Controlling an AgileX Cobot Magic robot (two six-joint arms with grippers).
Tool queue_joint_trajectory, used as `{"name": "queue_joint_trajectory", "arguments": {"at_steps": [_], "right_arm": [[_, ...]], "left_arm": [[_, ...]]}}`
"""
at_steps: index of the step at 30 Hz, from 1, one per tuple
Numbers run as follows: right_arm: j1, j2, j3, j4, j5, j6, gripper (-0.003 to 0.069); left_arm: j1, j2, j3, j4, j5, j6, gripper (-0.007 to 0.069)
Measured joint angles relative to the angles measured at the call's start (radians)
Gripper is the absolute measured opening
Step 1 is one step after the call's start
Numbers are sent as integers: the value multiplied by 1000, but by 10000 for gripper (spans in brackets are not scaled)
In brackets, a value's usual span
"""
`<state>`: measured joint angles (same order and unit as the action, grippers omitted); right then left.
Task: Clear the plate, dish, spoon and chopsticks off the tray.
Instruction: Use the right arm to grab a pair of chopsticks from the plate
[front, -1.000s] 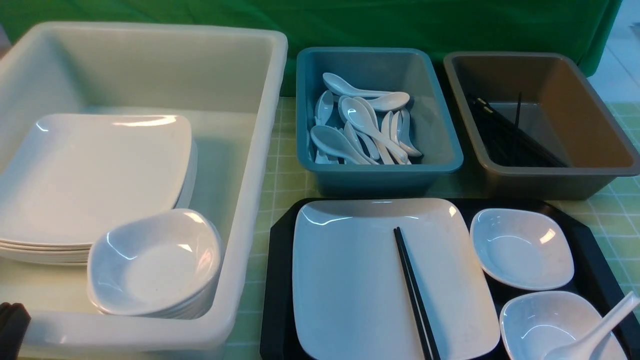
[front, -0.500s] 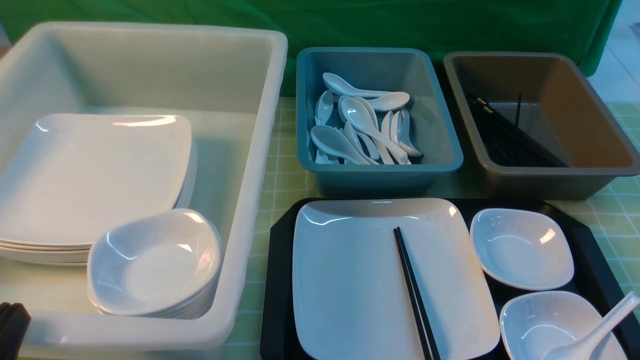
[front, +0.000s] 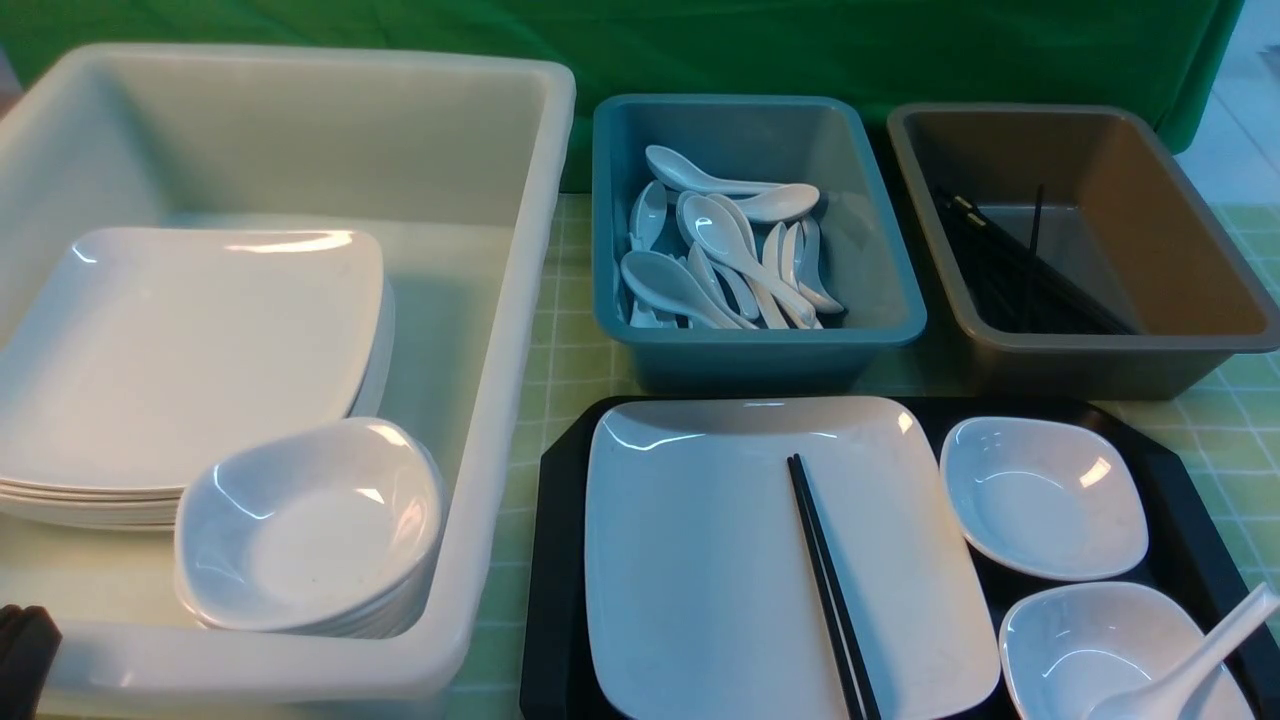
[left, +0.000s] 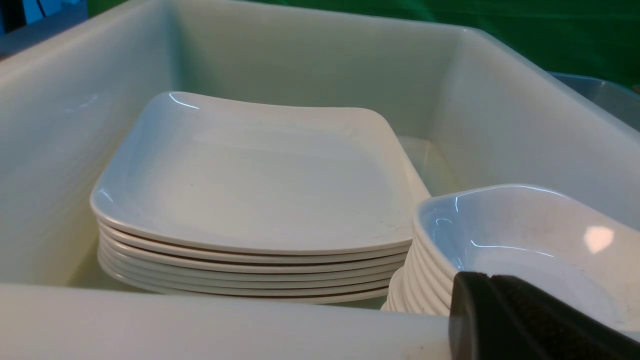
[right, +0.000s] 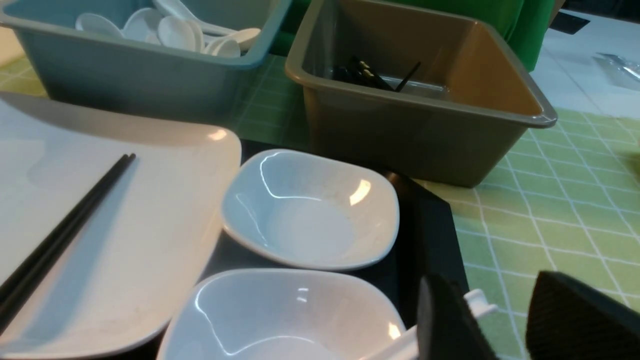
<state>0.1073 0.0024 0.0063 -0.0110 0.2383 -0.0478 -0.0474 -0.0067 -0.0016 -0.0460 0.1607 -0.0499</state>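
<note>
Nothing has moved: glossy square plate (front: 700, 560) under thin black chopsticks (front: 825, 570) on the cut-cornered tray (front: 555, 560), spoon (front: 1200, 660) at five o'clock. Robot's left fingers (left: 525, 320) together; right fingers (right: 450, 325) apart.

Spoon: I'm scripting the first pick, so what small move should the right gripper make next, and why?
Probably ease the right gripper forward until the spoon handle sits squarely between its open jaws. In the right wrist view only the handle's tip pokes past one finger, so closing now might clip just the end.
</note>
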Motion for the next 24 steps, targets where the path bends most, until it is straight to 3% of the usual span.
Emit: {"name": "queue_joint_trajectory", "arguments": {"at_steps": [11, 13, 17, 19, 24], "right_arm": [[0, 0, 0, 11, -26, 27, 242], [0, 0, 0, 75, -59, 116, 242], [0, 0, 0, 233, -157, 524, 242], [0, 0, 0, 252, -178, 622, 242], [0, 0, 0, 264, -192, 693, 242]], "left_arm": [[0, 0, 0, 0, 0, 0, 0], [0, 0, 0, 0, 0, 2, 0], [0, 0, 0, 0, 0, 2, 0], [0, 0, 0, 0, 0, 1, 0], [0, 0, 0, 0, 0, 1, 0]]}}
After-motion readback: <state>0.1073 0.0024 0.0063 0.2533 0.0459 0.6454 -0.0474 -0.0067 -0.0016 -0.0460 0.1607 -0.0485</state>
